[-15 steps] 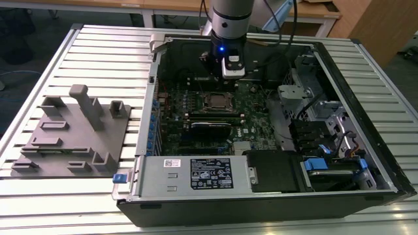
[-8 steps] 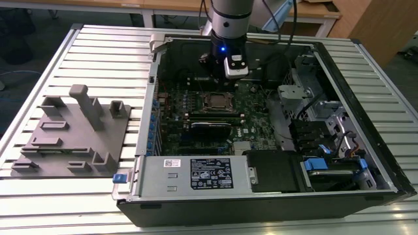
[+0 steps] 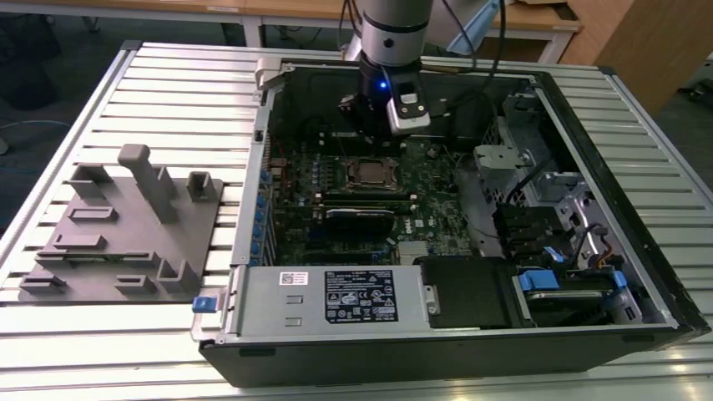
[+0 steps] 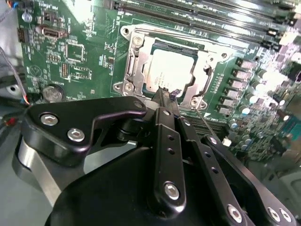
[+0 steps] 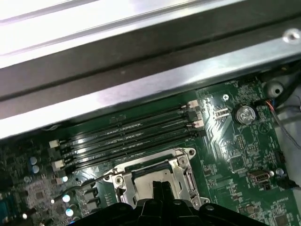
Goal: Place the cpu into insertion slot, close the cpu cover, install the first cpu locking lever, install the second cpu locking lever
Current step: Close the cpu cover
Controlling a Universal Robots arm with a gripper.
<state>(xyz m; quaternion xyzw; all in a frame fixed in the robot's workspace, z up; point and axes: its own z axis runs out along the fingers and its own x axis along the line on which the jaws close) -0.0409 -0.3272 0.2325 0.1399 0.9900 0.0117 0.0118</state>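
1. Silver-grey metal tops the processor chip (image 4: 171, 70), which we see lying flat inside the socket (image 4: 128, 86) on the green board (image 4: 84, 66).
2. The cover frame (image 4: 135, 66) lies down around the chip, and its square cut-out leaves the chip's top showing.
3. A thin wire lever (image 4: 197, 41) runs along one edge of the socket. We cannot tell whether it is hooked down.
4. The black end effector (image 4: 165, 95) is clenched, its fingertips drawn together, and we see nothing between them.
5. In the second wrist view those tips stand at the edge of the socket, over the rim of the cover frame. We cannot tell whether they touch it.
6. In the exterior view the arm (image 3: 392, 33) reaches down into the open computer case (image 3: 446, 359). The end effector hangs low over the board, between the socket and the case's far wall.
7. In the first wrist view we see long black memory slots (image 5: 127, 136) just beside the socket and a round coin battery (image 5: 244, 114) further along the board.
8. The case lies on its side on a ribbed metal tabletop (image 3: 167, 92), with a labelled power supply box (image 3: 334, 296) at its near end.
9. A grey fixture plate (image 3: 112, 267) with upright pegs sits on the tabletop just beside the case, on the exterior view's left.
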